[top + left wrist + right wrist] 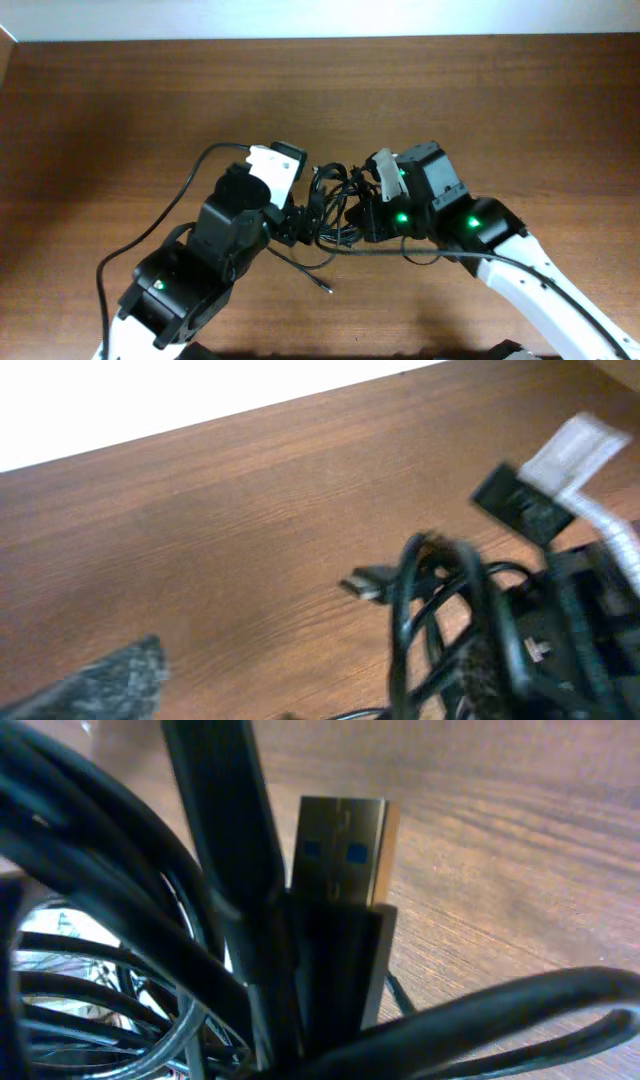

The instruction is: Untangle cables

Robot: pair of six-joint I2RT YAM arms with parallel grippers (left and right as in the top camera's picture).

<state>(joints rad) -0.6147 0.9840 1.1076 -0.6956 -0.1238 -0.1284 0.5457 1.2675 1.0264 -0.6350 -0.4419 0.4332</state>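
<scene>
Tangled cables (pixel 330 203) at centre of counter (pixel 150 120), right tool (pixel 362 216) clenched on them, USB plug (pixel 345 840) upright, left tool (pixel 298 226) seemingly released alongside.

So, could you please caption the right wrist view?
Close-up of a USB plug among looping black cables over the wooden table.

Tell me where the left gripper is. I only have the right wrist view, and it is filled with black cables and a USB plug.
Observer: The left gripper is on the far side of the cables, facing the right gripper across the tangle.
Operator: Any loose ends?
Observer: Yes, overhead shows one strand running out of the tangle, its small plug hanging in the air between the two arms.
Operator: Anything else sticking out?
Observer: The left wrist view shows another plug poking sideways out of the loops.
</scene>
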